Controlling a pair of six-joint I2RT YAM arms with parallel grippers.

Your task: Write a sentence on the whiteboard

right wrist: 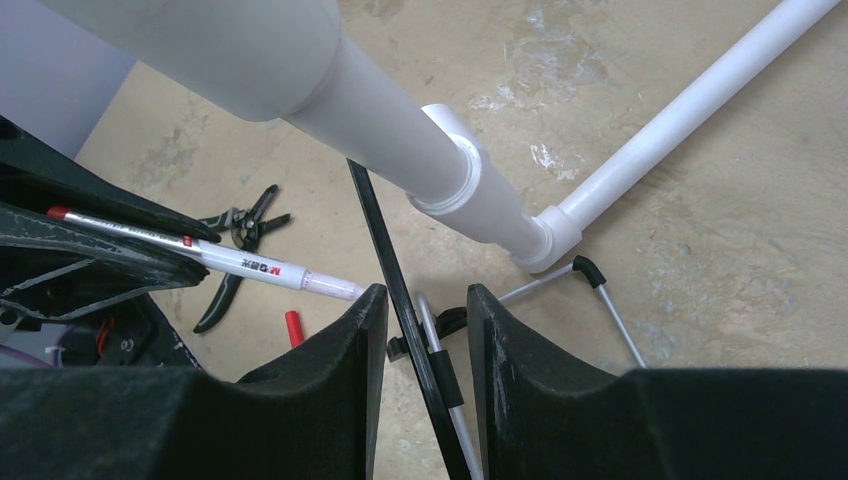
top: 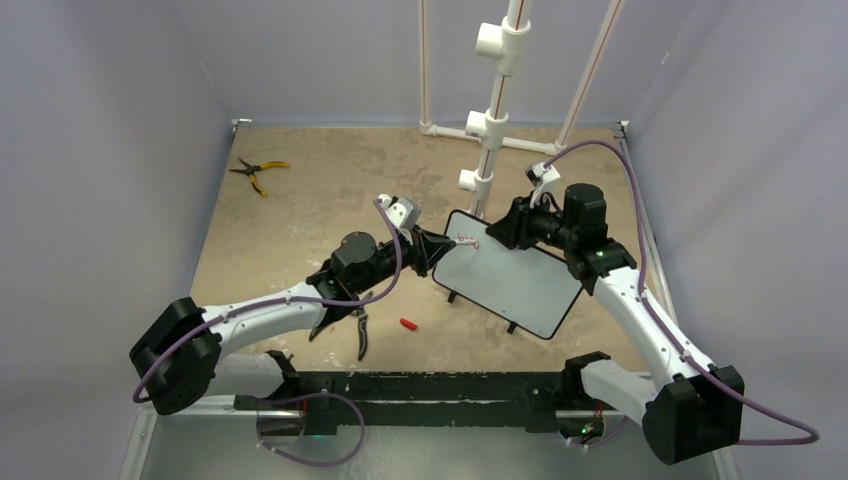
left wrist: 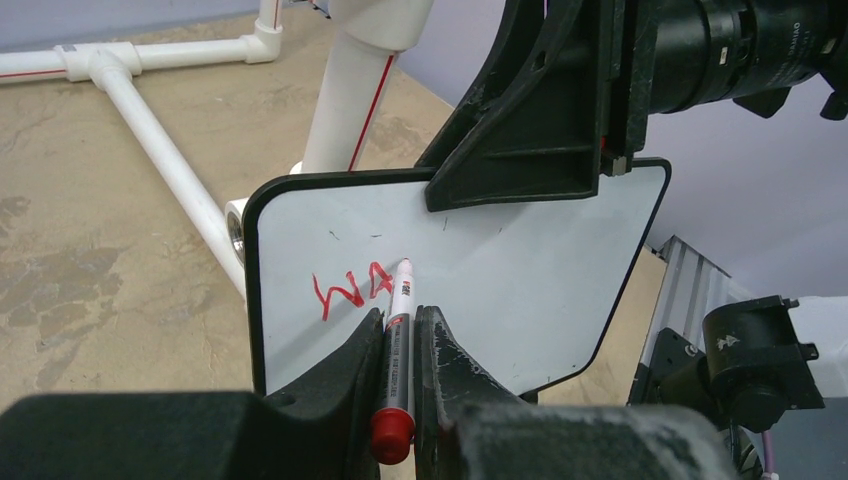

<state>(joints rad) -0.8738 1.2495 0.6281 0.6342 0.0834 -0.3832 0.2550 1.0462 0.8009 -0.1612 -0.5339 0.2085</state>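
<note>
Just off the desk's (top: 300,200) middle, toward four o'clock, the whiteboard (left wrist: 520,270) stands tilted. The right gripper (right wrist: 425,300) straddles its top edge with narrow fingers; whether they actually pinch it I cannot tell. The left gripper (left wrist: 400,325) has its fingers clamped on a red marker (left wrist: 403,295), whose tip touches the board's face. The sentence (left wrist: 350,290) is only a red "WA" near the ten o'clock corner, so writing looks barely begun. Next, I'd judge, the tip needs light, even strokes toward three o'clock.
</note>
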